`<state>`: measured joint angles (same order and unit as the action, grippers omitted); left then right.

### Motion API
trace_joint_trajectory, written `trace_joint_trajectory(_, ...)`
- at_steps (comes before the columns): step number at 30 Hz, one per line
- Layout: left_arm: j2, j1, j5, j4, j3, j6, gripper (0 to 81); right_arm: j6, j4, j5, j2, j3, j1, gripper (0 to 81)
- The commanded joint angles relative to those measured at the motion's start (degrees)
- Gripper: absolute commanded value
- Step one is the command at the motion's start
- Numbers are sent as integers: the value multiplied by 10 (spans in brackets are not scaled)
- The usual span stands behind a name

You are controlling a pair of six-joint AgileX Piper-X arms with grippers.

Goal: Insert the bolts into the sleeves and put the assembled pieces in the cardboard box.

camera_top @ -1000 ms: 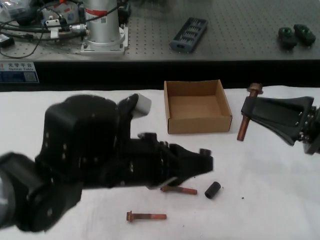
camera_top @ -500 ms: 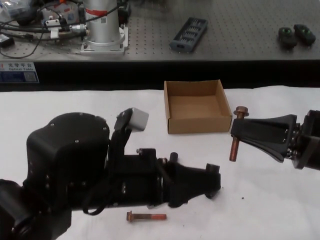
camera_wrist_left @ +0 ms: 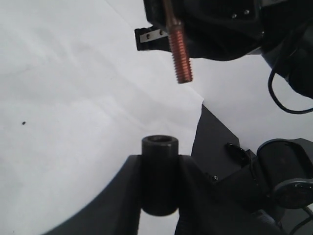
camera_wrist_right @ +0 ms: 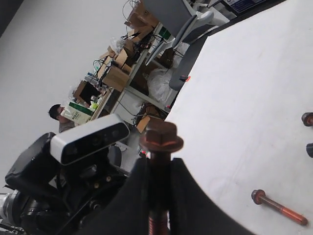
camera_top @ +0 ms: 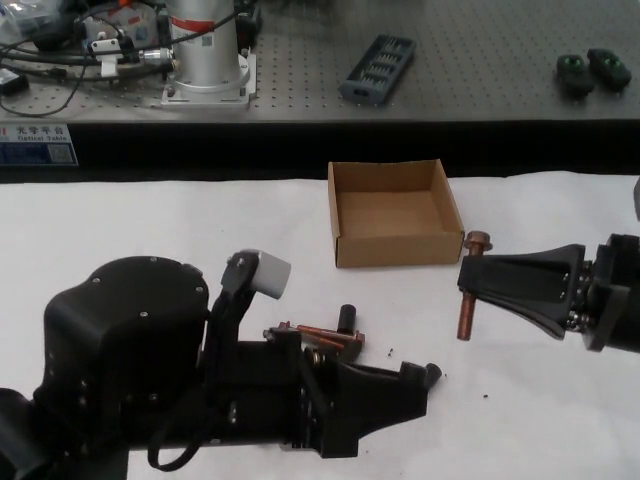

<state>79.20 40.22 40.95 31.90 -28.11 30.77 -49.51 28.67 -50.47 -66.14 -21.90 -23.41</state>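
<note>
My left gripper (camera_top: 428,375) is low at the front of the white cloth, shut on a black sleeve (camera_wrist_left: 160,188) that stands upright between its fingers (camera_wrist_left: 126,183), open end up. My right gripper (camera_top: 470,275) hangs at the right, shut on a copper bolt (camera_top: 466,315) with the threaded end pointing down. In the left wrist view that bolt (camera_wrist_left: 180,54) hangs above and a little beyond the sleeve, apart from it. The right wrist view has the bolt's hex head (camera_wrist_right: 161,137) above the fingers (camera_wrist_right: 132,196). The open cardboard box (camera_top: 395,250) sits behind, mid-bench.
A second black sleeve (camera_top: 347,318) stands on the cloth beside a loose copper bolt (camera_top: 322,335), just behind my left arm. Another loose bolt (camera_wrist_right: 279,209) lies on the cloth. The black bench edge runs behind the box.
My left arm has pulled back towards the near edge, still shut on the sleeve and uncovering a sleeve and bolt behind it. My right gripper has carried its bolt leftward and lower.
</note>
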Motion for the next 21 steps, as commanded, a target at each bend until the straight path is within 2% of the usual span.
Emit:
trace_joint_trajectory(1,-15,3,-9,12,-2,-25,20,7,0,-4,-10,-1,-16,1)
trace_joint_trajectory(7,-18,3,-6,12,2,-25,20,4,17,0,-41,-1,-53,1)
trace_joint_trajectory(21,-18,3,5,13,34,2,20,2,26,7,-42,-3,-54,1)
